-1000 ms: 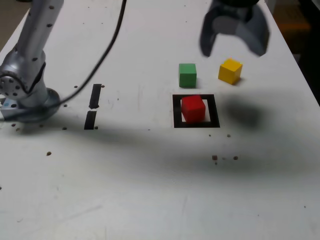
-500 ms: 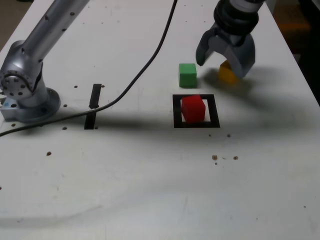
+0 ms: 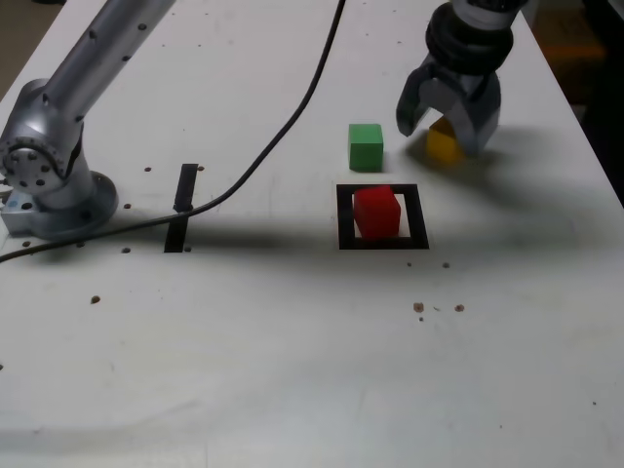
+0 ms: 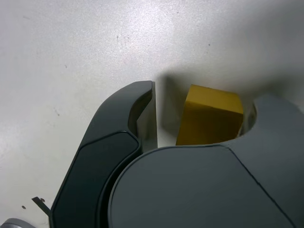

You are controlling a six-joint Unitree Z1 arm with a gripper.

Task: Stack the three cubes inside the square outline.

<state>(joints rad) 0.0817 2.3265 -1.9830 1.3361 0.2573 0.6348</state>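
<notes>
Yellow cube [image 3: 445, 143]: turned askew to the square outline [image 3: 345, 216]; long axis indistinct; partly hidden.
Gripper [image 3: 447, 125]: jaws apart around it.

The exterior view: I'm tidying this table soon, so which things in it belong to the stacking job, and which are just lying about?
For the job:
- red cube, inside the square outline
- green cube
- yellow cube, between the open gripper's fingers

Not for the job:
- two black strips
</notes>
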